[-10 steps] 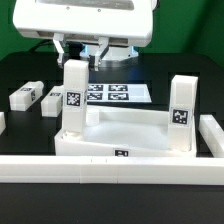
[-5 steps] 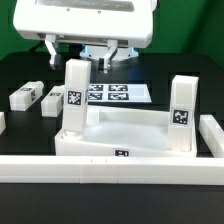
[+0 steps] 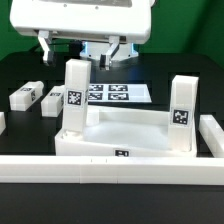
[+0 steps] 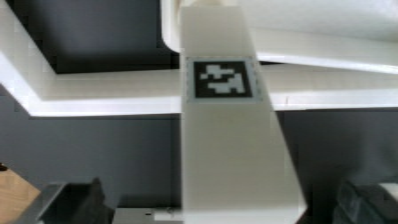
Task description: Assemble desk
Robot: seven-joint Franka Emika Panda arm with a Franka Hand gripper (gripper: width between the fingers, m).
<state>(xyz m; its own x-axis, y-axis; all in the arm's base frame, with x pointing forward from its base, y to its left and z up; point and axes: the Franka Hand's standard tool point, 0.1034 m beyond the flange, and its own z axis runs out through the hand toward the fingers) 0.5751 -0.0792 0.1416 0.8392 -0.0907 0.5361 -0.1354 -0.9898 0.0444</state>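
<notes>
- Desk top (image 3: 130,136), a white tray with a raised rim, lies on the black table (image 3: 170,70) below the pincer (image 3: 80,56) and reaches away from it toward the exterior view's right.
- Upright leg (image 3: 75,95) stands at the top's corner directly beneath the pincer. In the wrist view this leg (image 4: 228,140) and its tag (image 4: 221,80) run between the two fingers (image 4: 68,200).
- The pincer is spread wide, with one finger on each side of the leg's upper end and a gap on both sides. It grips nothing.
- Second upright leg (image 3: 182,115) stands at the top's other corner, well apart from the pincer.
- Outer loose leg (image 3: 24,97) and inner loose leg (image 3: 52,100) lie flat on the table, off to the pincer's other side.
- The marker board (image 3: 120,94) lies flat, near the pincer.
</notes>
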